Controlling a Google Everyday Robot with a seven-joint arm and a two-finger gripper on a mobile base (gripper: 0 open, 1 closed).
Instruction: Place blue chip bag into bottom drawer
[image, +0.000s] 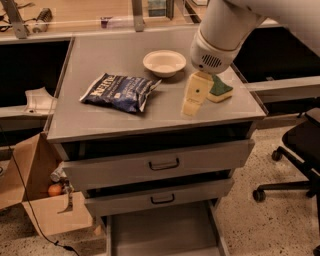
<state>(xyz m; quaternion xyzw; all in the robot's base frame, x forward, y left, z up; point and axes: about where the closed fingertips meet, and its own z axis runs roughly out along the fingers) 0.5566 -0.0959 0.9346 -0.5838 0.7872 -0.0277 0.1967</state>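
Gripper (189, 108) hangs over the cabinet top (165, 117), carrying nothing; its opening cannot be told. Sponge (220, 89) lies near at 2 o'clock, bowl (164, 62) at 11. Blue chip bag (120, 92) lies flat at 9 o'clock. Bottom drawer (160, 231) stands open at 6 o'clock.

white vented arm (223, 31), cream hand (190, 109) over countertop (95, 122)

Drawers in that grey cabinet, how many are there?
3: the top drawer and middle drawer with dark handles, and the bottom drawer pulled out by the floor. The pincer hovers above the cabinet top.
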